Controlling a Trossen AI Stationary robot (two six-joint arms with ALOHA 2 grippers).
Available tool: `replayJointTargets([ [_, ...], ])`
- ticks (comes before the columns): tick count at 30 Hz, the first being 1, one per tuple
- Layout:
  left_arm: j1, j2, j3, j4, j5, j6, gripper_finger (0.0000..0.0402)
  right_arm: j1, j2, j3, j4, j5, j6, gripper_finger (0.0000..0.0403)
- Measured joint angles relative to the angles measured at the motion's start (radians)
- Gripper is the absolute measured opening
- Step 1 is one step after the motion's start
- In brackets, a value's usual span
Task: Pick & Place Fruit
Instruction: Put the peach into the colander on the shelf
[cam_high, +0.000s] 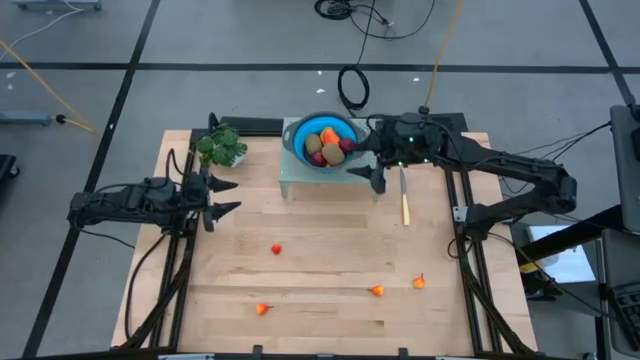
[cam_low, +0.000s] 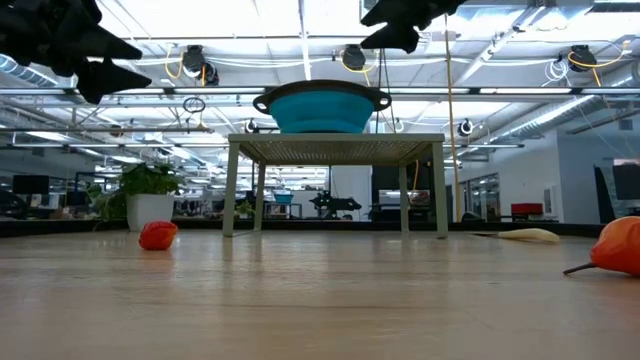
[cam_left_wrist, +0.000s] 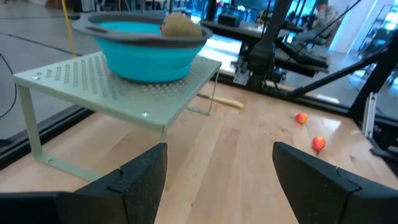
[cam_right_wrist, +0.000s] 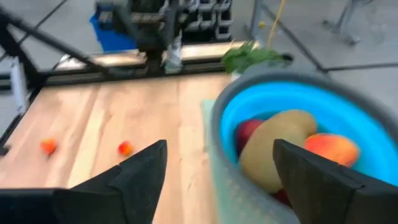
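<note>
A blue bowl with a grey rim (cam_high: 322, 140) stands on a pale perforated stand (cam_high: 330, 183). It holds a brown kiwi-like oval (cam_right_wrist: 273, 146), an orange-red piece (cam_right_wrist: 333, 149) and a dark red round one (cam_right_wrist: 249, 130). Several tiny orange-red pieces lie on the table (cam_high: 276, 249) (cam_high: 263, 309) (cam_high: 377, 291) (cam_high: 419, 282). My right gripper (cam_high: 370, 172) hangs open and empty above the bowl's right rim. My left gripper (cam_high: 222, 197) is open and empty, in the air left of the stand, pointing toward it (cam_left_wrist: 124, 87).
A green leafy bunch (cam_high: 222, 147) sits at the table's far left, close to my left arm. A yellow-handled knife (cam_high: 405, 200) lies right of the stand. The stand's thin legs (cam_low: 232, 190) rest on the wood. Bare wood spreads between the tiny pieces near the front edge.
</note>
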Motion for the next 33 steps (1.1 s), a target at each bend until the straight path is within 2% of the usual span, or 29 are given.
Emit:
replayJointTargets([
  [7, 0.000, 0.000, 0.000, 0.046, 0.001, -0.004, 0.0292, 0.089, -0.001, 0.000, -0.060, 0.001, -0.011, 0.0216],
  [24, 0.000, 0.000, 0.000, 0.043, 0.001, -0.005, 0.0292, 0.248, -0.006, 0.000, -0.098, 0.004, -0.035, 0.0011],
  [33, 0.000, 0.000, 0.000, 0.043, 0.002, -0.005, 0.0292, 0.272, -0.068, -0.051, -0.088, 0.006, 0.038, 0.0008],
])
